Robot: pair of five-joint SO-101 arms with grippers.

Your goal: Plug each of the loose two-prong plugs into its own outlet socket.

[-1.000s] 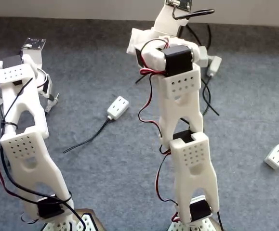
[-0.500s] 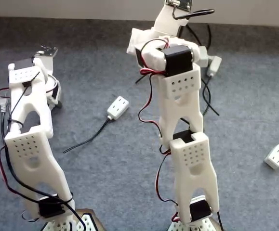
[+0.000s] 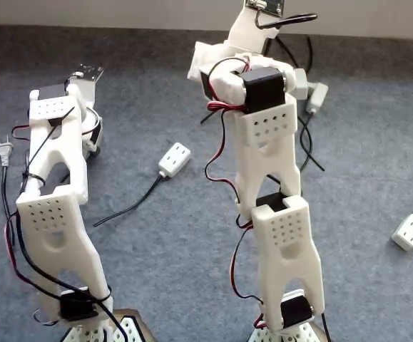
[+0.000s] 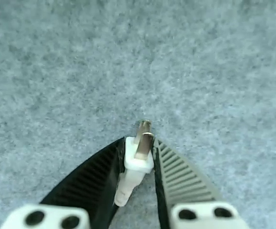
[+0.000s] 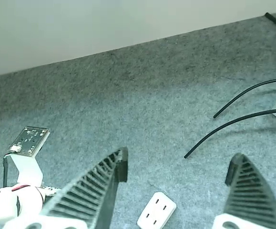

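Note:
My left gripper [image 4: 140,143] is shut on a white two-prong plug [image 4: 138,155], prongs pointing away from the wrist over bare carpet. In the high view the left arm [image 3: 53,153] stands at the left, with a second white plug [image 3: 4,150] lying loose on the carpet beside it. A white outlet socket [image 3: 175,159] with a black cord lies between the arms and also shows below my open right gripper [image 5: 179,157] as the socket [image 5: 157,210]. Another socket [image 3: 409,231] lies far right, and a third socket [image 3: 317,97] lies at the back beside the right arm [image 3: 267,128].
Grey carpet [image 3: 156,235] covers the table. Black cords [image 5: 233,114] trail across it near the back. A pale wall [image 5: 104,24] borders the far edge. The left arm's camera board [image 5: 28,140] appears in the right wrist view.
The left arm has swung to the right in the high view, uncovering the loose plug on the carpet at the left. The right arm has not moved.

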